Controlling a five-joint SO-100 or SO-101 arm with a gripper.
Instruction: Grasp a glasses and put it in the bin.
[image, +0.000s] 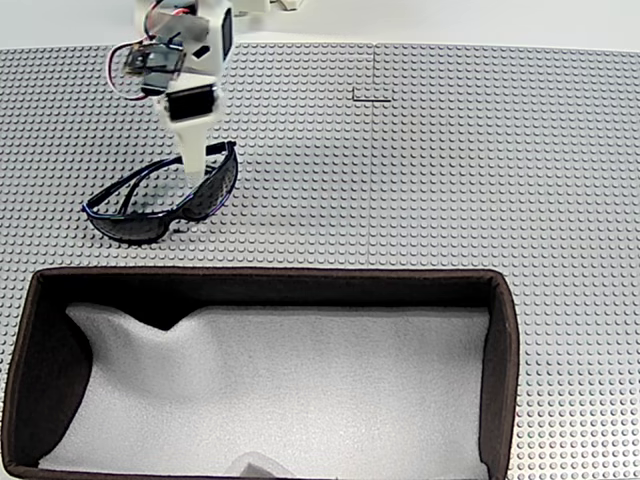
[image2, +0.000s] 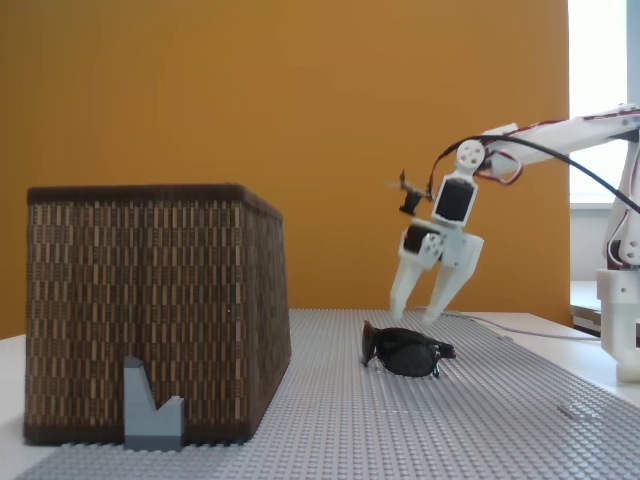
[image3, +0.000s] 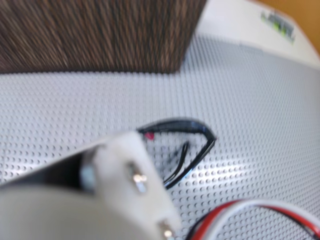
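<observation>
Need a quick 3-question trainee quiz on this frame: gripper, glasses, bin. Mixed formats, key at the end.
1. True or false: the glasses already lie inside the bin.
2. Multiple choice: in the side-on fixed view, the gripper is (A) shut on the glasses, (B) open and just above them, (C) down inside the bin.
3. Fill in: the bin's lining is ____ in colour.

Key:
1. False; they rest on the studded grey mat, beside the bin.
2. B; the jaws are spread and nothing sits between them.
3. White.
</observation>
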